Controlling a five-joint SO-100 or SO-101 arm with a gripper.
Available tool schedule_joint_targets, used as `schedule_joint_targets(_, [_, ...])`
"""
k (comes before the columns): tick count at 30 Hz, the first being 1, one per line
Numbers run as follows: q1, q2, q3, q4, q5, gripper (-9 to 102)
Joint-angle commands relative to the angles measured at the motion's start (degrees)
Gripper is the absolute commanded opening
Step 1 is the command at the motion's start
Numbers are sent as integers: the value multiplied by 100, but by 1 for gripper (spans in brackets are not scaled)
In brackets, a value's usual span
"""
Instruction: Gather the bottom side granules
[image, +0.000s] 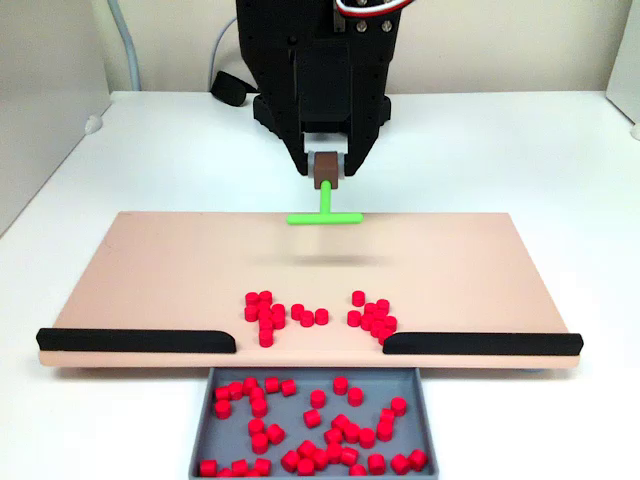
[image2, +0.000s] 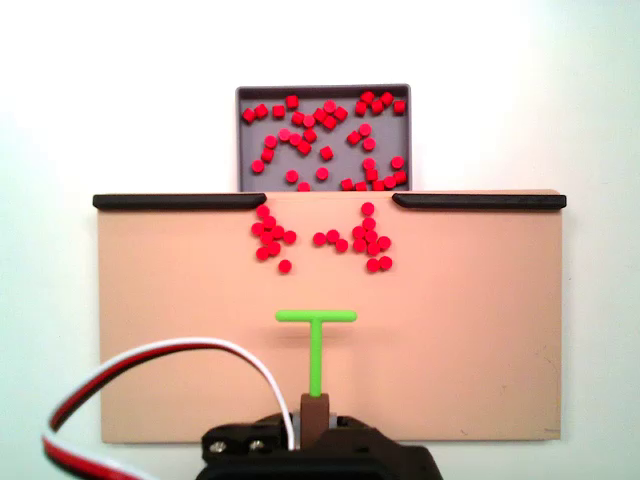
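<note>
Red granules (image2: 320, 238) lie near the gray tray (image2: 243, 140).

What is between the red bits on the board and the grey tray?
Nothing visible. The granules lie before the gap between the two black rails, which opens onto the tray. The hand holds the green T-tool behind them.

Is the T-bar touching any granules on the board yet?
No. The green T-shaped tool sits apart from the red granules, with bare board between them.

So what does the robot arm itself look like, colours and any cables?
The arm is boxy matte black plastic, ending in a gripper with two tapering black fingers. A red, white and black cable bundle loops off its body in a fixed view. No markings are visible.
</note>
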Motion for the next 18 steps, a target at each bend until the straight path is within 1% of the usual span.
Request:
schedule_joint_targets(1, [26, 431, -343, 246, 9, 0])
schedule_joint_targets(5, [79, 756, -343, 483, -79, 0])
schedule_joint_targets(18, [167, 729, -308, 492, -185, 0])
